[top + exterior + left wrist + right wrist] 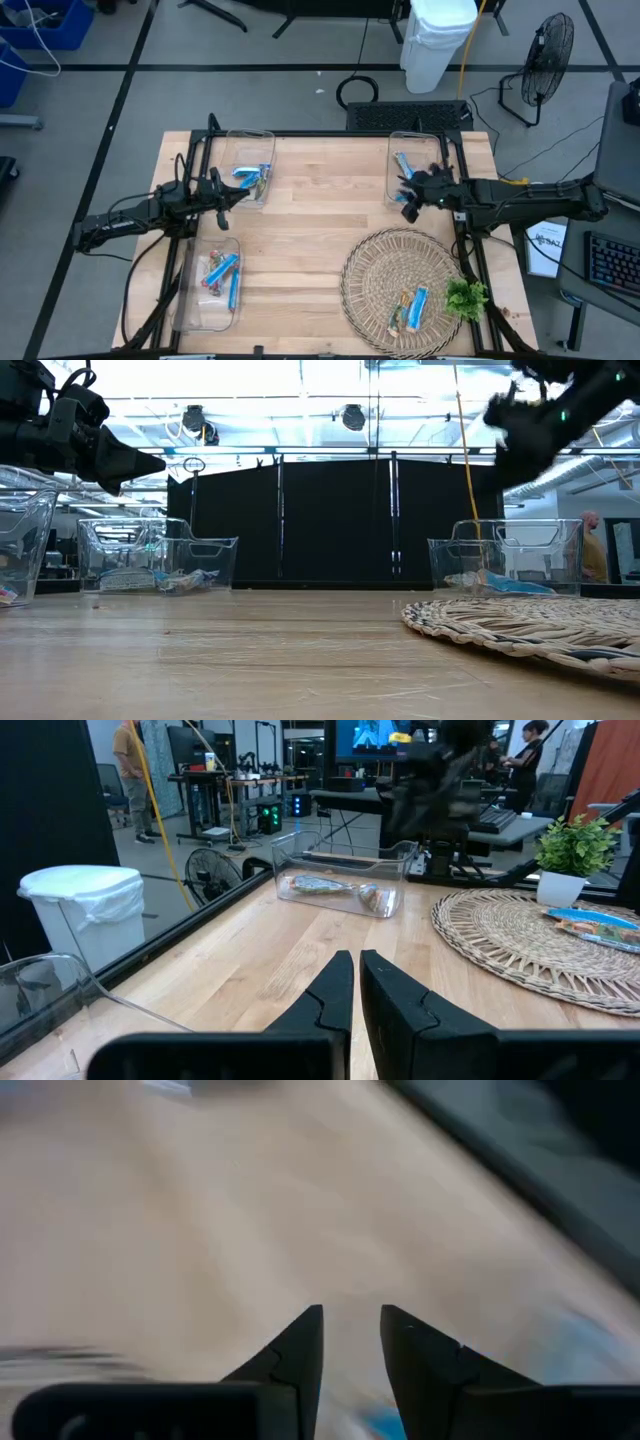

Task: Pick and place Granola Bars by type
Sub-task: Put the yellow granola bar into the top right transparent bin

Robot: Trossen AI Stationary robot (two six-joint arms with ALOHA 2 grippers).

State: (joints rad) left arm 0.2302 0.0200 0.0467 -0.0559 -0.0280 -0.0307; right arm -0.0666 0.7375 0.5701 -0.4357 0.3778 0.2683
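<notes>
On the round wicker mat point(370, 265) lie two Granola Bars: a blue one point(421, 302) and a multicoloured one point(397, 316). More bars lie in three clear bins: the far left bin point(232, 140), the near left bin point(192, 305) and the far right bin point(393, 150), which holds a blue bar point(403, 163). My right gripper point(408, 198) point(352, 1315) hangs open above the near end of the far right bin, nothing between its fingers. My left gripper point(240, 193) point(356, 968) waits shut and level beside the far left bin.
A green leafy sprig point(466, 297) stands at the mat's right edge. Bare wood lies open in the table's middle between the bins and the mat. Beyond the far edge stand a white bin point(438, 40) and a fan point(547, 55).
</notes>
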